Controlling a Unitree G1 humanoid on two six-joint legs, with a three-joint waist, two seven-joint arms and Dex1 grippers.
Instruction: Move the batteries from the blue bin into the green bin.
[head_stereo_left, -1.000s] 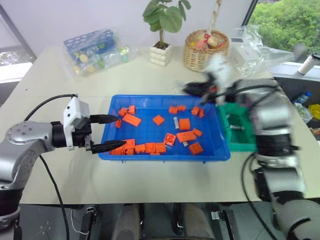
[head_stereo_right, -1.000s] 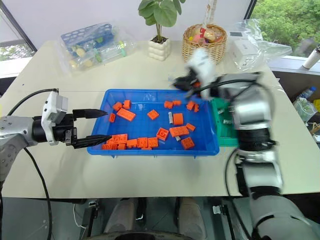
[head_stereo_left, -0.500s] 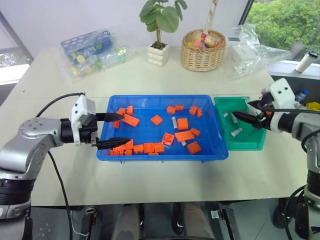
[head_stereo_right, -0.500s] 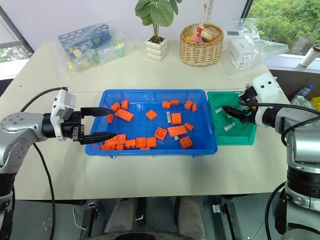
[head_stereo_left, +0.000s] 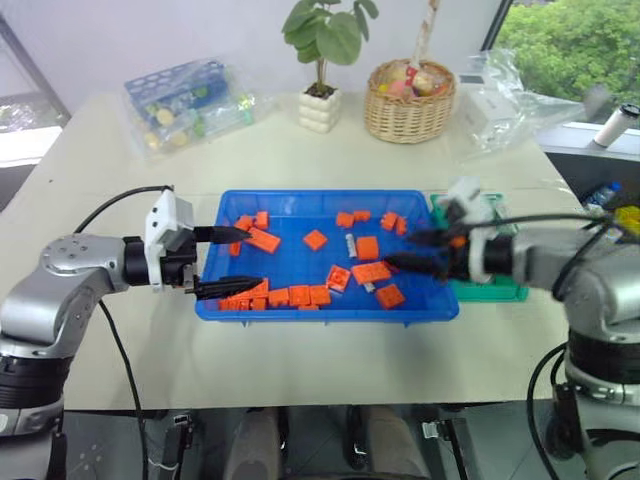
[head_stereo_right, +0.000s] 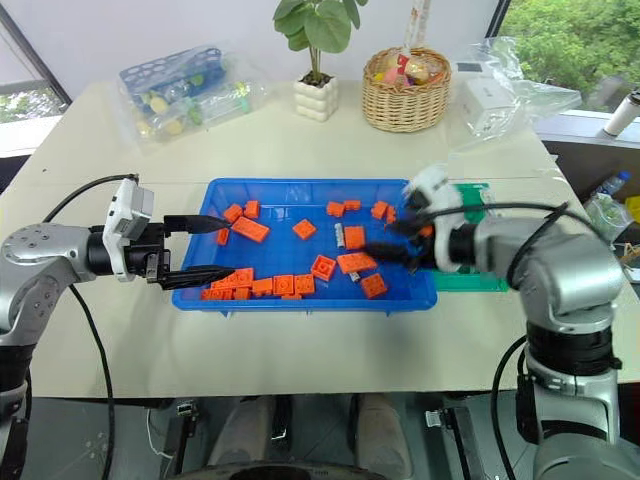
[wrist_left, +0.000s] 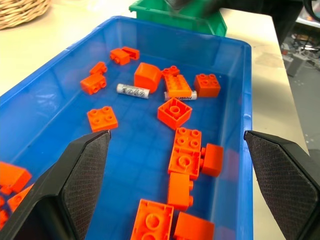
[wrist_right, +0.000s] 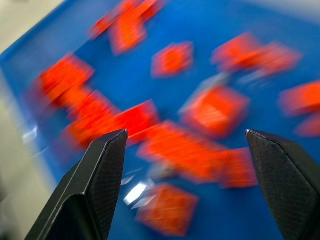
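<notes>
- Blue bin (head_stereo_left: 300, 312) sits mid-table, green bin (head_stereo_left: 500, 290) touching its right end.
- Two batteries visible among the orange bricks (head_stereo_left: 372, 272) – one (wrist_left: 133, 90) lies flat on bare blue floor toward the far middle, the other (wrist_left: 191, 95) pokes out from under a brick just beside it.
- Right gripper (head_stereo_left: 412, 250) is over the right part of the blue bin, fingers spread wide, nothing between them.
- Left gripper (head_stereo_left: 232, 262) hovers at the bin's left end, also wide and empty.
- Handling, judged: batteries look small, rigid, smooth metal – likely to roll or slip. Best pinched across the middle of the barrel, fingers either side of the long axis.
- The free-lying one looks easier; the other probably needs the brick nudged aside or a grab at its exposed end.
</notes>
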